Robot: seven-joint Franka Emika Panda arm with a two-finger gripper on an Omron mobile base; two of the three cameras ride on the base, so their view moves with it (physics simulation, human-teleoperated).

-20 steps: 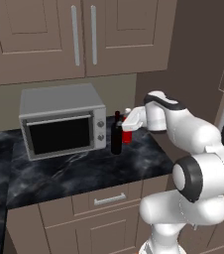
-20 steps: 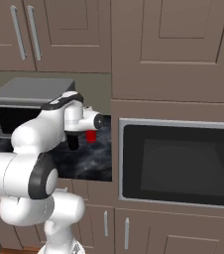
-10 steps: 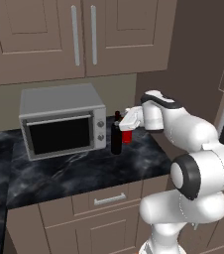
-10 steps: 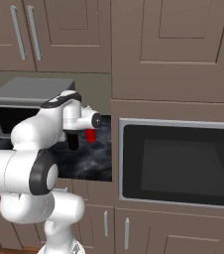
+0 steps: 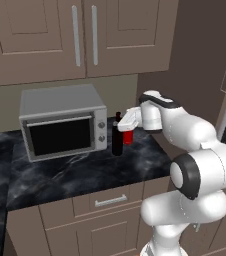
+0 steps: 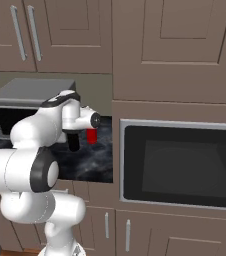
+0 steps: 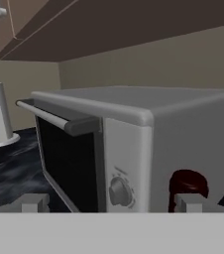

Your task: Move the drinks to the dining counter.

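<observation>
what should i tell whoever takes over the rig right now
Gripper: open, holding nothing, right beside the wine bottle, near its neck.
Wine bottle and red bottle stand on the black counter just right of the toaster oven. From the hand view the wine bottle's top sits by the right finger.
Done: nothing delivered as far as shown.
Left: grasp the wine bottle, take it to the dining counter, then the other drinks.

We see a tall dark wine bottle (image 5: 117, 139) standing on the black marble countertop (image 5: 75, 172) just right of the grey toaster oven (image 5: 63, 127), towards the counter's back right corner. A slim red bottle (image 5: 128, 136) stands right beside it (partly hidden by the hand). The gripper (image 5: 125, 121) hovers beside the wine bottle's neck, holding nothing, below brown wall cabinets (image 5: 80, 37).
</observation>
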